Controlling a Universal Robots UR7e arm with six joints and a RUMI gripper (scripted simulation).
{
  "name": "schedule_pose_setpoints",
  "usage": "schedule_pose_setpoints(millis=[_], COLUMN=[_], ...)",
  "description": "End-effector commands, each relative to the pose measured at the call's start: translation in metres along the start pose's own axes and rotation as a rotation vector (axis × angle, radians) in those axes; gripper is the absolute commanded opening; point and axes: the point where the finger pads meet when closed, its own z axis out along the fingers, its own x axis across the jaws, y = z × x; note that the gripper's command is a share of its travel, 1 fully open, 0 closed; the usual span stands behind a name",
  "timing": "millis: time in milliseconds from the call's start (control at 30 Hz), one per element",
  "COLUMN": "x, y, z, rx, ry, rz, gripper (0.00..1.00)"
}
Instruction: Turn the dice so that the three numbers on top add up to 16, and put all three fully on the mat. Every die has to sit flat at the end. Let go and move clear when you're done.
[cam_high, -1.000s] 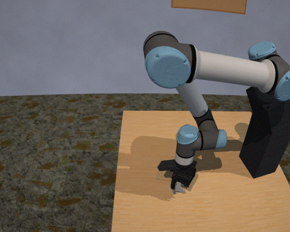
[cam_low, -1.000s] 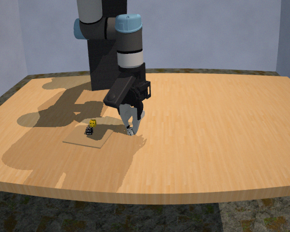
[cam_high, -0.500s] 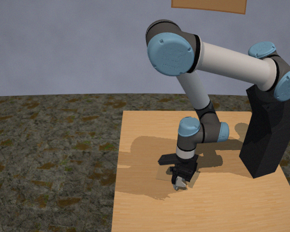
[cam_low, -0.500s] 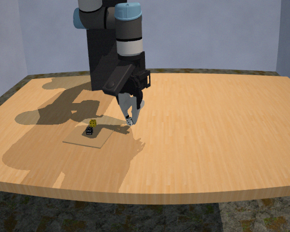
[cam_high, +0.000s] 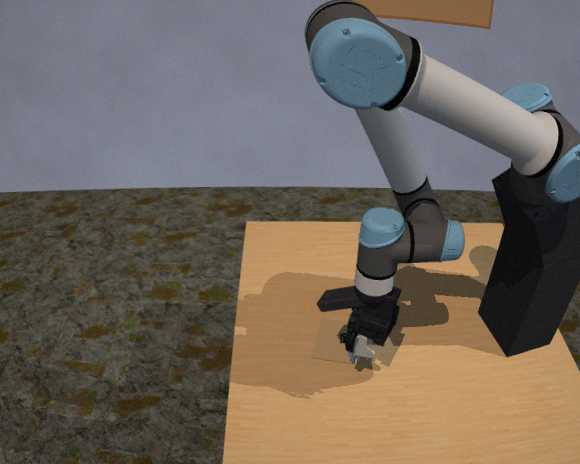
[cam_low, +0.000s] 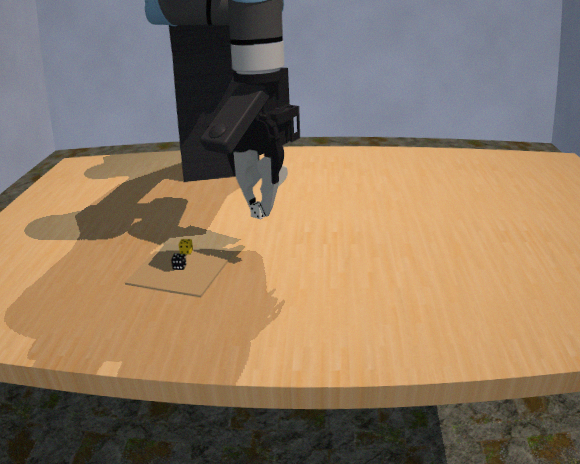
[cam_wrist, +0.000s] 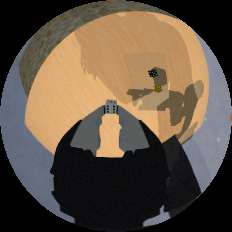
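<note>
My gripper (cam_high: 361, 356) (cam_low: 260, 208) (cam_wrist: 111, 106) is shut on the white die (cam_low: 257, 210) (cam_wrist: 111, 105) and holds it above the table, to the right of the mat in the exterior view. The white die looks tilted between the fingertips. The black die (cam_low: 178, 261) (cam_wrist: 153, 73) and the yellow die (cam_low: 185, 246) (cam_wrist: 158, 88) rest close to each other on the thin, wood-coloured mat (cam_high: 326, 346) (cam_low: 197, 284) (cam_wrist: 137, 62). Their top numbers are too small to read surely. In the top view the gripper covers much of the mat.
The wooden table (cam_high: 400, 415) (cam_low: 400, 280) carries the mat. The arm's shadow lies over part of the mat and the table around it. The black robot stand (cam_high: 520, 280) (cam_low: 202, 100) rises behind the mat in the exterior view.
</note>
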Motion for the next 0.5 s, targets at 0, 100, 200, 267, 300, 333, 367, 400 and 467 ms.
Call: schedule_pose_setpoints(millis=[0, 100, 200, 267, 300, 333, 367, 400, 467], x=[-0.0003, -0.0003, -0.0003, -0.0003, -0.0003, -0.0003, -0.0003, -0.0003, 0.0001], y=[-0.0005, -0.0004, -0.0004, -0.0004, -0.0004, -0.0004, -0.0004, -0.0005, -0.0011], z=[-0.0067, -0.0083, -0.0085, -0.0085, -0.0085, -0.0085, -0.0085, -0.0085, -0.0084], rx=[0.000, 0.000, 0.000, 0.000, 0.000, 0.000, 0.000, 0.000, 0.000], ry=[0.000, 0.000, 0.000, 0.000, 0.000, 0.000, 0.000, 0.000, 0.000], rz=[0.000, 0.000, 0.000, 0.000, 0.000, 0.000, 0.000, 0.000, -0.003], gripper=[0.03, 0.03, 0.03, 0.03, 0.03, 0.03, 0.03, 0.03, 0.03])
